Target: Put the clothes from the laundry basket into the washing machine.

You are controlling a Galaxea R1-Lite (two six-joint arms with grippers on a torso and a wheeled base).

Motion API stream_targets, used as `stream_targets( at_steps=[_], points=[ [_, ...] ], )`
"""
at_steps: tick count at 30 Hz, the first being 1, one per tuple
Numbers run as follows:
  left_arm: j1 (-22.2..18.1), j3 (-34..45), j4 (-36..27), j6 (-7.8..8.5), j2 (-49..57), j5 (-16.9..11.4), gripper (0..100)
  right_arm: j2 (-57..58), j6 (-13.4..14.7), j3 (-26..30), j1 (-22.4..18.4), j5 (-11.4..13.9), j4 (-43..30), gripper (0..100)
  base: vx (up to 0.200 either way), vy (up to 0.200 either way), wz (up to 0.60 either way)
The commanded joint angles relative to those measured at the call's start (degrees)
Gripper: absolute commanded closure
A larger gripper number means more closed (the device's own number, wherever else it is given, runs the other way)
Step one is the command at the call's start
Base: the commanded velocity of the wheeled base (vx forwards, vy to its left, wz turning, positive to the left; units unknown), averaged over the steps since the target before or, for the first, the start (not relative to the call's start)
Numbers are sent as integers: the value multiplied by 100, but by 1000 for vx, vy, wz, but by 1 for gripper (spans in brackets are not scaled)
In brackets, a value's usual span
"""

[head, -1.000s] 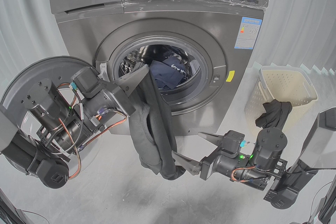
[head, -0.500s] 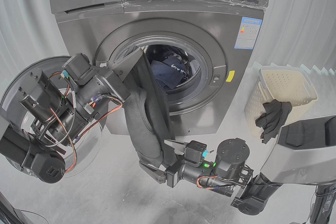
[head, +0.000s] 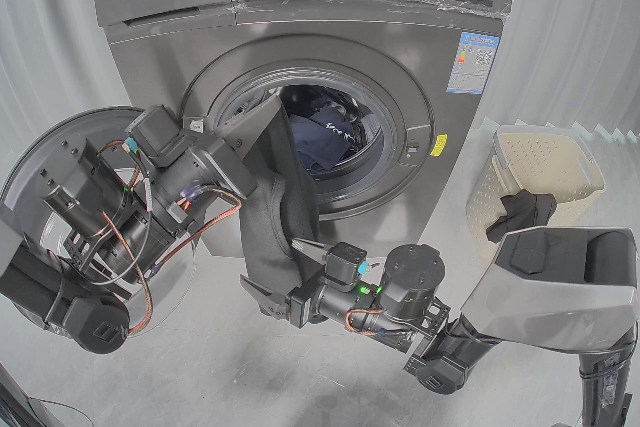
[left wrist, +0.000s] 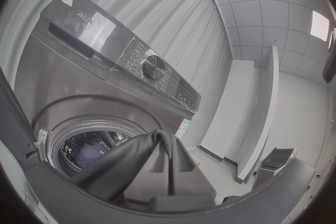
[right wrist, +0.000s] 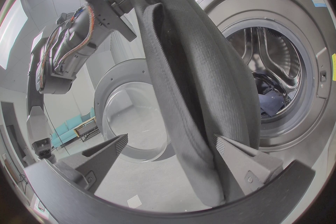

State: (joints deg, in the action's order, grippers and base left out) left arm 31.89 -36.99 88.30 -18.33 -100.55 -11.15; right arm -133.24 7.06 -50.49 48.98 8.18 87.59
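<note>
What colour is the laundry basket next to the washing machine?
The laundry basket is cream, clearest in the head view.

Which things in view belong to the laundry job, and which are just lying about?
Job: washing machine, its open door, grey garment shut in the left gripper, open right gripper at its lower end, laundry basket, black garment over its rim, navy clothes inside the machine.
Lying about: curtain, teal sofa, white partition.
</note>
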Motion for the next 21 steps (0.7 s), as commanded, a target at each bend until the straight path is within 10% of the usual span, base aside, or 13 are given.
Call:
stream_targets(
  at_steps=[1,21],
  points=[
    [10,7,12,-3,-53,-1,100,-105,-3,-312,-82,17,-58,0,0,0,0],
    [-7,-28,12,-21,9,-10,100,-940,-20,-338,-178,-9,-40,0,0,0,0]
  ],
)
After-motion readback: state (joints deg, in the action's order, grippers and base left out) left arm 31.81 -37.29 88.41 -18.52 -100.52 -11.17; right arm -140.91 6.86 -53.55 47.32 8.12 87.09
